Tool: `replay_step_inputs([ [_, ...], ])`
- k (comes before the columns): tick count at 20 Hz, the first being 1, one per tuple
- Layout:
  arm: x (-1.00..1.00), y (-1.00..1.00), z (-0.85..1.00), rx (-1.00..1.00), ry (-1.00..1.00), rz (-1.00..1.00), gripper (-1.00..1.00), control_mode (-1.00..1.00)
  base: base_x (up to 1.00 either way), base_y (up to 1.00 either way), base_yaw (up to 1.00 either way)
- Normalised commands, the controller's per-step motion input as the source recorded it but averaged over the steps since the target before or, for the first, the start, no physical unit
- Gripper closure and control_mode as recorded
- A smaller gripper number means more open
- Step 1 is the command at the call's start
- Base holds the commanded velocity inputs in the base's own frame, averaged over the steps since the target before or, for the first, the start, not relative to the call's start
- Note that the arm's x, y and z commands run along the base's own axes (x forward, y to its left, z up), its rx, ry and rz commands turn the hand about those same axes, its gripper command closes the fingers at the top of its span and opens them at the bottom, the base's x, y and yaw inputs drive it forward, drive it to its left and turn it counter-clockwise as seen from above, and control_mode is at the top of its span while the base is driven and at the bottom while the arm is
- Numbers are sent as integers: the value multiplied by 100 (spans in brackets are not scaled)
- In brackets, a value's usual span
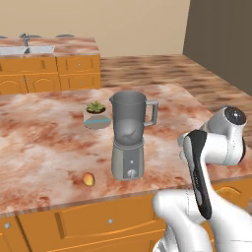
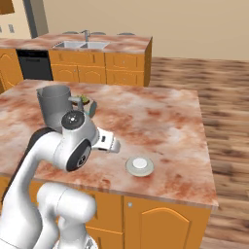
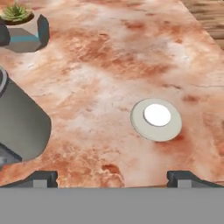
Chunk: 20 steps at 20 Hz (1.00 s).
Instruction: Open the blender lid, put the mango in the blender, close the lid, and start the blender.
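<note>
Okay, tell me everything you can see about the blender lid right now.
The blender lid is a round, flat, light-grey disc with a raised white centre, plastic by the look of it. It is off the jar and lies flat on the marbled countertop, right of the blender, with nothing touching it.

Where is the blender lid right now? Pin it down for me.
The blender lid lies flat on the marble island counter, off the jar, near the front edge to the right of the blender. In the hand view it sits just ahead of the open gripper.
</note>
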Motion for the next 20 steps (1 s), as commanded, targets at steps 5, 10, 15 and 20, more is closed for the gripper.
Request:
replay_step_inputs([
  [5, -100, 91, 97, -21, -18, 0, -100, -100, 0, 0, 0],
  [10, -69, 100, 40, -34, -4, 0, -100, -100, 0, 0, 0],
  [15, -50, 100, -22, -37, 0, 2, -100, -100, 0, 0, 0],
  [20, -10, 100, -62, -31, 7, 5, -100, -100, 0, 0, 0],
])
